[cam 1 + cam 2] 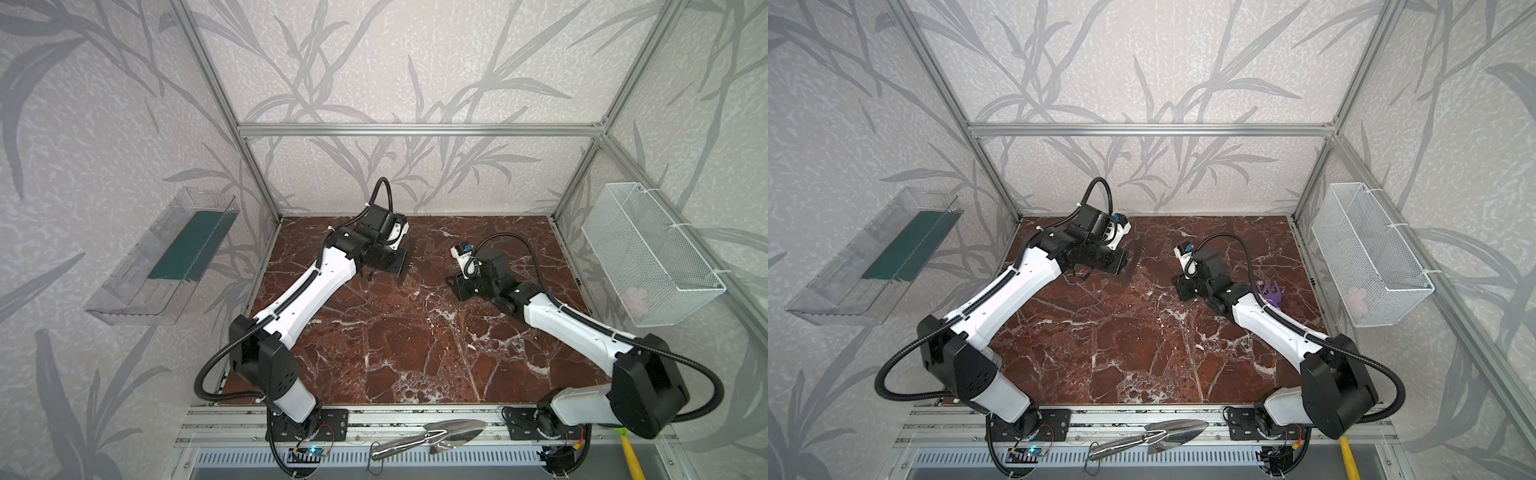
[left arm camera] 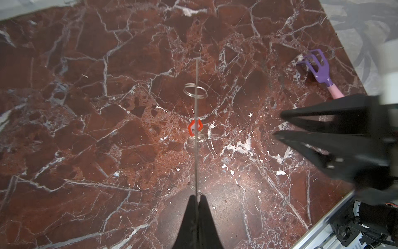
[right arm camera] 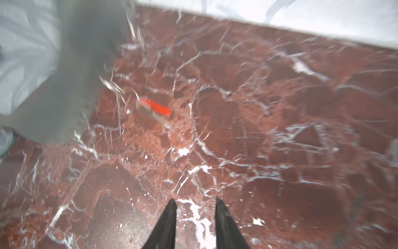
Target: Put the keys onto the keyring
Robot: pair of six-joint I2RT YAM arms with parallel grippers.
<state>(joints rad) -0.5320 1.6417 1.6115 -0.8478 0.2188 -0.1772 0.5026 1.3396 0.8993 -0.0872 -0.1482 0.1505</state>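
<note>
Left gripper (image 2: 197,195) clamps a flat grey plate (image 3: 71,86), right gripper (image 3: 195,200) parted and empty nearby; tilting could swing the rings on the plate's edge.

Robot lab test cell: alu-profile frame (image 1: 415,129), leaf-print wall panels (image 1: 374,62), marble-look surface (image 1: 395,340), left arm (image 1: 307,291) & right arm (image 1: 561,324) bolted to front rail (image 1: 374,415).

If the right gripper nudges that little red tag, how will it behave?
Probably it swings: the red tag hangs by a small ring from the flat grey plate pinched in the left gripper. Likely light: tiny beside the gripper. The ring stays at its place on the plate's edge.
</note>
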